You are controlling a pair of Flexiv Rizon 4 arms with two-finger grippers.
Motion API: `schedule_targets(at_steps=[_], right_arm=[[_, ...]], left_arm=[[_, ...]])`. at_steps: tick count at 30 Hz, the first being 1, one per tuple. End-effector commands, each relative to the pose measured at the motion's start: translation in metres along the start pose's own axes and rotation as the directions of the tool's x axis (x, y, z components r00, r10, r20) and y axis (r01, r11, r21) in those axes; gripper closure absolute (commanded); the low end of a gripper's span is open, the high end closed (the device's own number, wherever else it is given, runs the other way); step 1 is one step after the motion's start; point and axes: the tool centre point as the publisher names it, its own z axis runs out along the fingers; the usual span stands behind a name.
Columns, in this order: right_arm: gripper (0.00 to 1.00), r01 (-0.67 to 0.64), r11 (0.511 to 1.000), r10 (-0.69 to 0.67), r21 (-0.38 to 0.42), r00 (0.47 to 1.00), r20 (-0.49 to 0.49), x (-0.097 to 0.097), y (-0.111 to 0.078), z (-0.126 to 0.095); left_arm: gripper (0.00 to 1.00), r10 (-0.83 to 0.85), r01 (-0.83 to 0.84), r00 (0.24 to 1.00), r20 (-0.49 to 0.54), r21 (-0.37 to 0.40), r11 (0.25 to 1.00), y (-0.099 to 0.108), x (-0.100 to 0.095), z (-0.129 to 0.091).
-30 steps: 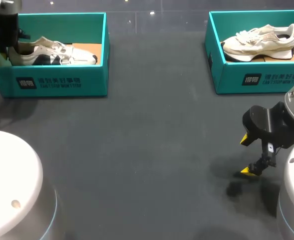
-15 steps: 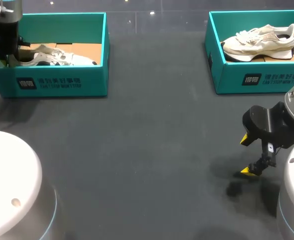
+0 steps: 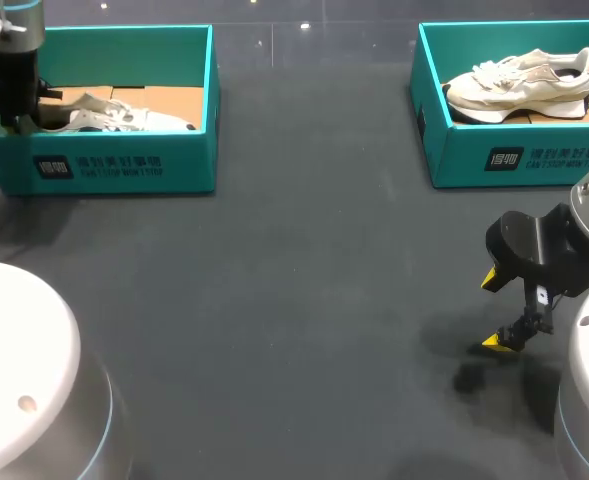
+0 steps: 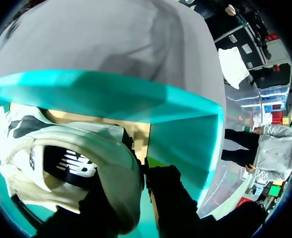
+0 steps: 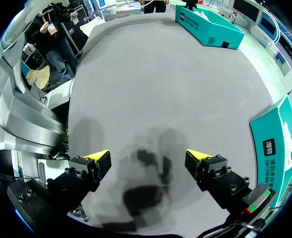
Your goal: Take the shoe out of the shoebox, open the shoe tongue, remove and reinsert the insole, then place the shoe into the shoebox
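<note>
Left hand (image 3: 19, 118) has dropped lower and the shoe (image 3: 114, 115) went with it. A second ago the shoe was already inside the left box (image 3: 124, 165); now it sits a little lower. This reads as the final put-back, with the release still due. The left wrist view shows what the overhead view hides: the fingers (image 4: 170, 203) are pinching the shoe's heel rim. Right hand (image 3: 492, 310) is spread and empty, low over the tabletop (image 3: 294, 300), and hasn't moved.

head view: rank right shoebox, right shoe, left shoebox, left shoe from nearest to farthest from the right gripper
From the right gripper:
1. right shoebox, just beyond it on the right side
2. right shoe, inside that box
3. left shoebox, far across on the left
4. left shoe, inside that box, toward its outer end
</note>
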Motion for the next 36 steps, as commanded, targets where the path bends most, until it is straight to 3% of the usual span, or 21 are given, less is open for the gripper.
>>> schedule_targets(at_steps=[1, 10, 32, 36], right_arm=[[0.0, 0.0, 1.0, 0.0, -0.001, 1.0, 0.004, 0.002, -0.001, 0.0], [0.0, 0.0, 1.0, 0.0, -0.001, 1.0, 0.004, 0.002, -0.001, 0.0], [0.0, 0.0, 1.0, 0.0, -0.001, 1.0, 0.004, 0.002, -0.001, 0.0], [0.0, 0.0, 1.0, 0.0, -0.001, 1.0, 0.004, 0.002, -0.001, 0.0]], left_arm=[[1.0, -0.006, 0.006, 1.0, 0.003, 0.0, 1.0, 0.001, -0.002, 0.0], [1.0, -0.019, 0.019, 1.0, -0.007, 0.009, 1.0, 0.003, -0.01, 0.004], [1.0, -0.012, 0.012, 1.0, 0.006, 0.043, 0.999, 0.004, -0.008, 0.023], [0.75, -0.009, 0.009, 1.0, 0.012, 0.04, 0.999, 0.005, -0.006, 0.022]])
